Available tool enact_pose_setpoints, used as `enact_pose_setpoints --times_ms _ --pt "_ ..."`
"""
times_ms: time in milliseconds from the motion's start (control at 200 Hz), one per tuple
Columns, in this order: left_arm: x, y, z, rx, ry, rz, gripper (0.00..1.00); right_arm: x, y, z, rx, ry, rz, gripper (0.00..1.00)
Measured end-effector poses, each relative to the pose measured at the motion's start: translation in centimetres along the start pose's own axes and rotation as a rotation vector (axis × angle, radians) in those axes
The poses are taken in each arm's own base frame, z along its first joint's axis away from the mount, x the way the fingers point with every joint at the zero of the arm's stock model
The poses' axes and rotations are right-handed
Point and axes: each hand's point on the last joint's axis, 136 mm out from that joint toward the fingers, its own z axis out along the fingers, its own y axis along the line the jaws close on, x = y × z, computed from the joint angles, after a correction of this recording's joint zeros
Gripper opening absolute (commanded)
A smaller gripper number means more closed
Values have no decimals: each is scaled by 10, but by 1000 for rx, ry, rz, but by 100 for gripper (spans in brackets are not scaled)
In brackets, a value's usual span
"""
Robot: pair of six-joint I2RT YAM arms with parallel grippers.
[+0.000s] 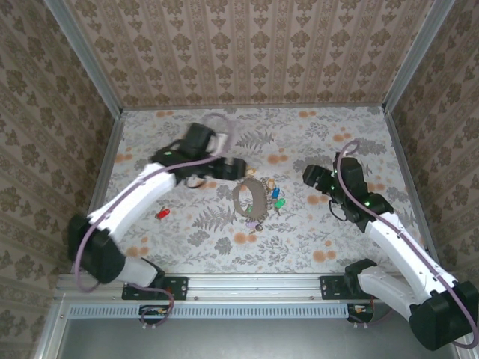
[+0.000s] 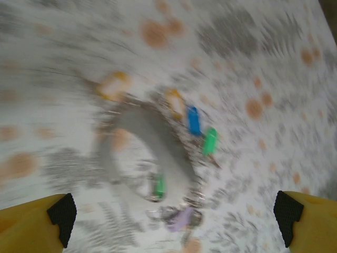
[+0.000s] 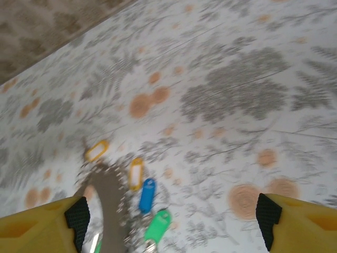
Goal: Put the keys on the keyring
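Observation:
The keyring (image 1: 251,198), a brown-grey hoop, lies flat mid-table. Keys cluster at its right rim: yellow (image 1: 269,182), blue (image 1: 275,192) and green (image 1: 279,203), with a purple one (image 1: 251,223) below. A red key (image 1: 162,214) lies alone to the left. My left gripper (image 1: 238,166) hovers open just above-left of the hoop. Its blurred wrist view has the keyring (image 2: 147,153) and the purple key (image 2: 181,219) between its wide fingers (image 2: 60,216). My right gripper (image 1: 308,176) is open to the right of the keys, looking at the blue key (image 3: 147,195) and green key (image 3: 158,225).
The floral tabletop (image 1: 337,232) is fenced by patterned walls with metal corner posts (image 1: 408,71). A metal rail (image 1: 254,286) runs along the near edge by the arm bases. Bare table lies right of the keys and in front of the hoop.

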Motion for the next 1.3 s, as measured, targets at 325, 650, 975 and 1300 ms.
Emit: enact_pose_setpoints --times_ms 325,650,975,1300 --pt "113 187 -44 -431 51 -631 58 72 93 13 -249 207 -350 63" --pt "148 217 -37 -561 130 -771 46 81 114 16 -297 212 -405 61" --pt "188 244 -27 -634 214 -878 34 77 113 15 -284 193 -405 63" --pt "198 252 -11 -633 275 -881 21 76 112 15 -281 191 -405 63"
